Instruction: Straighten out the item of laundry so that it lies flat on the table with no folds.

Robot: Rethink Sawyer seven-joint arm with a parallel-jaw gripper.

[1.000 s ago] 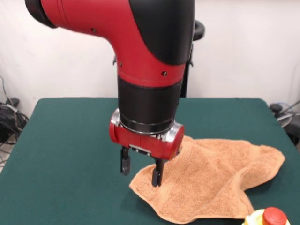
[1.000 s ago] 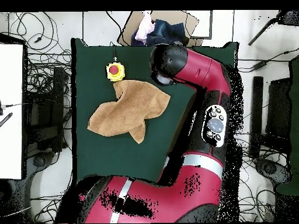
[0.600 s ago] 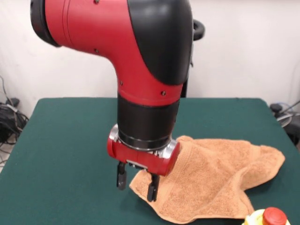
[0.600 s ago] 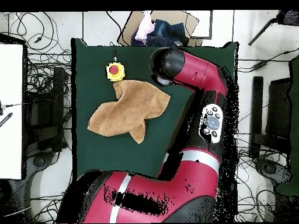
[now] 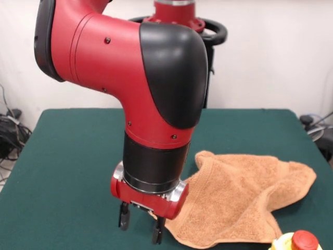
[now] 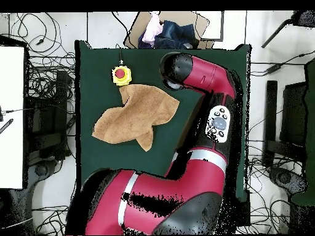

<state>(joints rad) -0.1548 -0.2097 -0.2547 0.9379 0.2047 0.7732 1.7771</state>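
The black 2-fingered gripper (image 5: 139, 229) under the red and black arm (image 5: 151, 104) hangs low over the dark green felt tabletop (image 5: 67, 172), its fingers spread apart and holding nothing. In the front view, the right-hand finger stands at the nearest corner of the light orange-tan terry cloth towel (image 5: 239, 195); whether it touches the cloth cannot be told. The rest of the towel lies to the right of the gripper in that view.

Seen from overhead, the towel (image 6: 138, 117) lies crumpled near the tabletop's middle, its long axis running diagonally, with pointed corners sticking out and folds across it. A yellow device with a red button (image 6: 122, 74) sits just beside 1 corner.
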